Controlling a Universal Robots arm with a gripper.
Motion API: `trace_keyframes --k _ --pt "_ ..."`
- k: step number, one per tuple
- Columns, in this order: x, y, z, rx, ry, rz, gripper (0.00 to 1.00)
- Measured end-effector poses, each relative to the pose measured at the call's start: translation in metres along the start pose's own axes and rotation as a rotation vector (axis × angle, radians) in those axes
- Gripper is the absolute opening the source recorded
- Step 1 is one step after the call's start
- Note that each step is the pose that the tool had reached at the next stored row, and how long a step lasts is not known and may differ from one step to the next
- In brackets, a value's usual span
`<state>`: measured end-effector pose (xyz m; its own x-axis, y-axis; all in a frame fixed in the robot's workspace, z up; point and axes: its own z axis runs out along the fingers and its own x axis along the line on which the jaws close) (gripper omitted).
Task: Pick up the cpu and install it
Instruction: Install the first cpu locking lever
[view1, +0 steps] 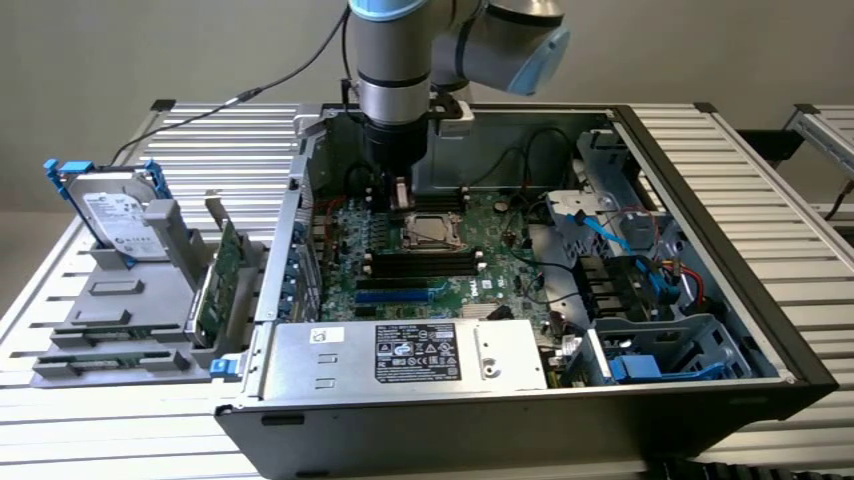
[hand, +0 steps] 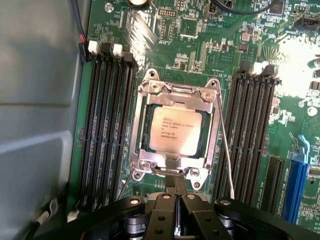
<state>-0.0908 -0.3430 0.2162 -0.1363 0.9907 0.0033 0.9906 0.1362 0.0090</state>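
The cpu (hand: 175, 130), a square chip with a silver-grey top and printed text, lies flat in its socket under the metal retention frame (hand: 145, 125) on the green motherboard (hand: 200, 45). In the exterior view the cpu (view1: 430, 232) sits mid-board inside the open computer case. My gripper (hand: 176, 189) is shut, its two black fingers pressed together with nothing between them. Their tips stand right at the frame's near edge, beside the chip. The exterior view has the gripper (view1: 398, 196) reaching down into the case just behind the socket.
Black memory slots (hand: 107, 130) flank the socket on both sides. The case walls (view1: 296, 200) surround the arm. A power supply (view1: 414, 355) fills the case front. At the exterior view's left, a hard drive (view1: 118, 215) and a green card (view1: 227, 265) stand in a grey holder.
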Motion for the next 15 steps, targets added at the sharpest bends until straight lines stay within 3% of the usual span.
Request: trace_keyframes --k 5,15 --pt "-0.0006 -0.0089 -0.0001 0.0 0.0001 0.006 0.11" --pt "-0.0003 -0.0109 -0.0002 -0.0013 -0.0007 0.102 0.11"
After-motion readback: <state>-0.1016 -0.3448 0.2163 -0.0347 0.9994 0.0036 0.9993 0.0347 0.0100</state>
